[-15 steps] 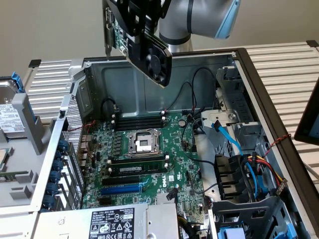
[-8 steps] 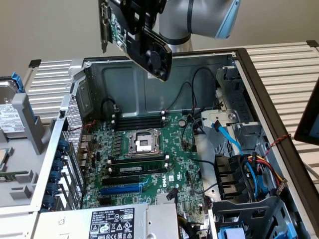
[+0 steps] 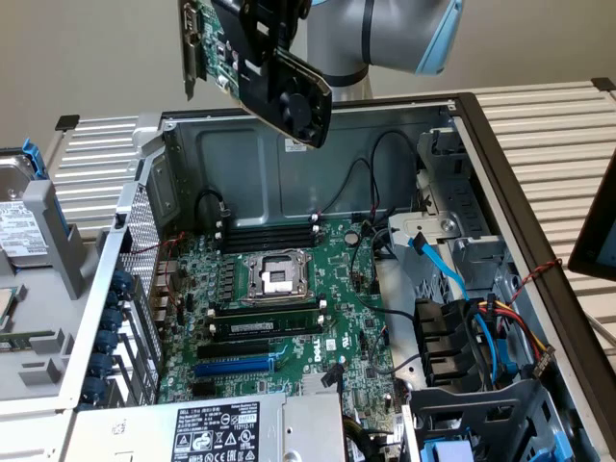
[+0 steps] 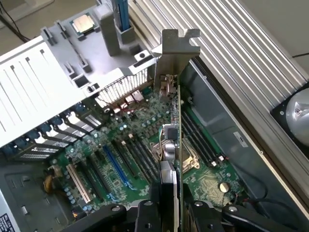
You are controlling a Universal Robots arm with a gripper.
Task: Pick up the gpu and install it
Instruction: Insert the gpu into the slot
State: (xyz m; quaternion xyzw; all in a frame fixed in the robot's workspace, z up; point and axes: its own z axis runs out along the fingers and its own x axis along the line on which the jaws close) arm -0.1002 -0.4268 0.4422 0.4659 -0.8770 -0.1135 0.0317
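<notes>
Pincer (image 4: 169, 215) is clamped on the gpu (image 3: 231, 58). In the wrist view I see the card edge-on between the two fingers (image 4: 145, 217), jaws partly closed, one on each face. Grip is at the end away from the silver bracket (image 4: 176, 48), so the bracket end sticks out away from the pincer.

The gpu is up in the air, not seated and touching nothing else. In the exterior view it hangs tilted near the top of the frame, above the far wall of the open case (image 3: 289, 164) and well apart from the motherboard (image 3: 337, 269). Its bracket is toward the exterior view's left. The round fan (image 3: 303, 101) is at the card's lower right end and faces the exterior camera. The arm (image 3: 385, 38) is just behind it.

Below, the case lies on its side on the slatted table (image 3: 558, 125). The CPU socket (image 3: 277, 274) is bare in the middle of the board. One RAM stick (image 3: 260, 327) sits in a slot below it, and the blue expansion slot (image 3: 236, 366) is further down with nothing in it. The power supply (image 3: 217, 433) is at the near edge. A hard drive (image 3: 19, 221) lies outside the case on the exterior view's left.

In the wrist view the card's edge lines up over the socket area; I can't tell its height above the board from that view.
</notes>
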